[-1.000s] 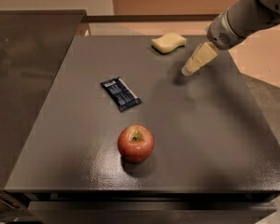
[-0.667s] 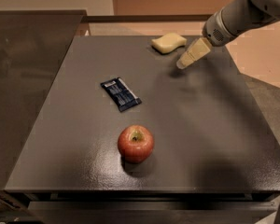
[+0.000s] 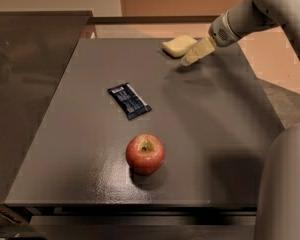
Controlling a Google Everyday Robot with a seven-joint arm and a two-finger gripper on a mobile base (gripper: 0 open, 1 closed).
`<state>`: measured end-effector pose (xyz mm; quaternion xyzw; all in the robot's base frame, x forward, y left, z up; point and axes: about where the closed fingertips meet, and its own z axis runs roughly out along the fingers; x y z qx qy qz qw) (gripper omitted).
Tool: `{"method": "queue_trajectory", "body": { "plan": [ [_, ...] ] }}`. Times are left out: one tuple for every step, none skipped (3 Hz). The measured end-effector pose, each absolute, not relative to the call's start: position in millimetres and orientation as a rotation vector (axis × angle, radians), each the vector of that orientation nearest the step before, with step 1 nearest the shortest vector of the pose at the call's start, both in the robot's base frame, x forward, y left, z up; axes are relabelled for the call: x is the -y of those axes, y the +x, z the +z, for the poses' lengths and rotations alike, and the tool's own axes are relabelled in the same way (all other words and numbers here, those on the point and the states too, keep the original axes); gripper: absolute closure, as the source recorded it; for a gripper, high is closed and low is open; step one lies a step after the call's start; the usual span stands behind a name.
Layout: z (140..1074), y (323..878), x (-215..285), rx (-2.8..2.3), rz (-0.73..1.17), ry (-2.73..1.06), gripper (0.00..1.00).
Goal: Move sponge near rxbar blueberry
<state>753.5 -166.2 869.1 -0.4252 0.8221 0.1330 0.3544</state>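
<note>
Camera view, the only one: pale yellow, soft foam sponge [image 3: 179, 45] with rounded edges lies flat at the far edge of the dark grey tabletop [image 3: 215, 134], right of its middle. The cream-coloured gripper [image 3: 189, 59] reaches in from the right of the view on a light grey arm [image 3: 250, 14], slanting down and leftward. Its tip is low over the table, just beside the sponge's near right corner. Whether the two touch, I cannot tell, but the pincer is wide open. The small, flat, dark navy-blue rxbar blueberry wrapper [image 3: 129, 100], white print at its far end, lies diagonally left of the table's middle, well apart from the sponge. A red apple [image 3: 145, 154] stands upright near the front edge, close to the wrapper
</note>
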Motion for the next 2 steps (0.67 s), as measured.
{"method": "queue_trajectory", "body": {
  "plan": [
    [862, 771, 160, -2.101, 0.334, -1.065, 0.00],
    [853, 787, 155, -2.064, 0.312, -1.029, 0.00]
  ]
}}
